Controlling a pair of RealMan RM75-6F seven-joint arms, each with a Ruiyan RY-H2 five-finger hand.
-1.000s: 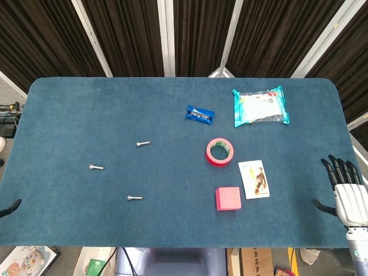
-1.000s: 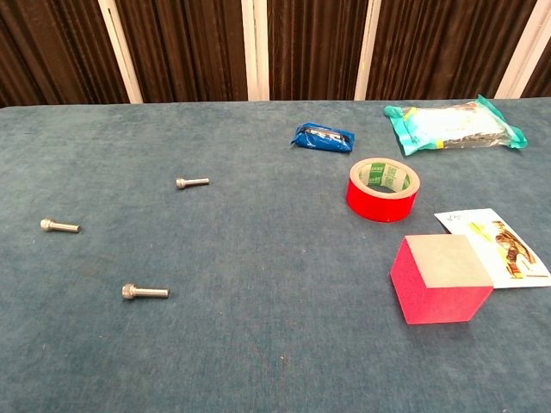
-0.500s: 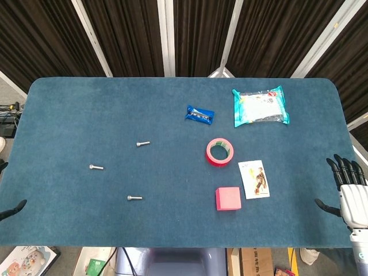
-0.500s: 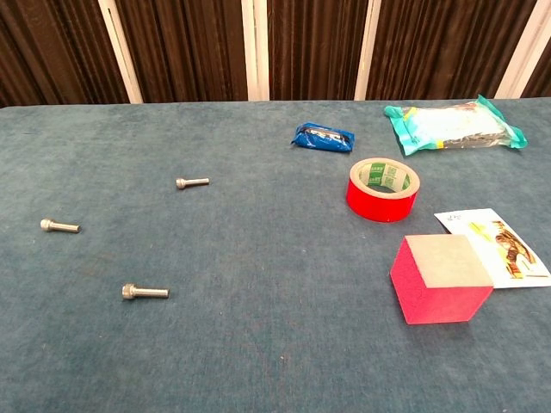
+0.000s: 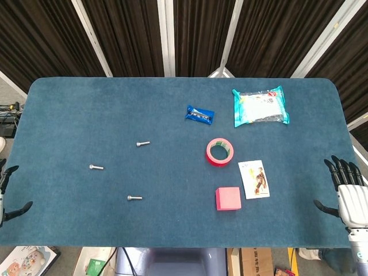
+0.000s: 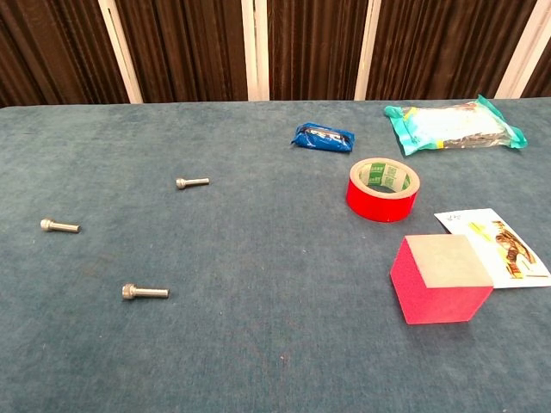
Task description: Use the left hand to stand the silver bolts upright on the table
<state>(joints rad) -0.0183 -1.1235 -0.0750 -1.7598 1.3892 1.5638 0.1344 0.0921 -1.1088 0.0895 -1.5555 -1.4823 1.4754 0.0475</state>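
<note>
dark curtains backed the blue table (image 5: 69, 109); three bolts (image 5: 96, 167) (image 5: 143, 144) (image 5: 134, 198) lay flat on its left half, well apart, probably for the left hand's reach. left hand (image 5: 7, 195) hovered at the left edge, fingers apart, empty. right hand (image 5: 349, 195) hovered over the right end, fingers spread, idle.

Count on the blue felt table (image 5: 86, 103):

Silver metal bolts, lying on their sides: three. One at 12 o'clock of the group (image 5: 143, 144), one at 9 o'clock (image 5: 96, 167), one at 6 o'clock (image 5: 134, 198).

Red roll of tape with green inner core (image 5: 219, 151): one.

Pink foam cube (image 5: 227, 198): one.

Small blue foil packet (image 5: 199, 114): one.

Teal-edged clear plastic pouch (image 5: 260, 106): one.

White printed card (image 5: 253, 179): one.

Robot hands at the table edge: two, left hand (image 5: 7, 192) and right hand (image 5: 348, 192).
</note>
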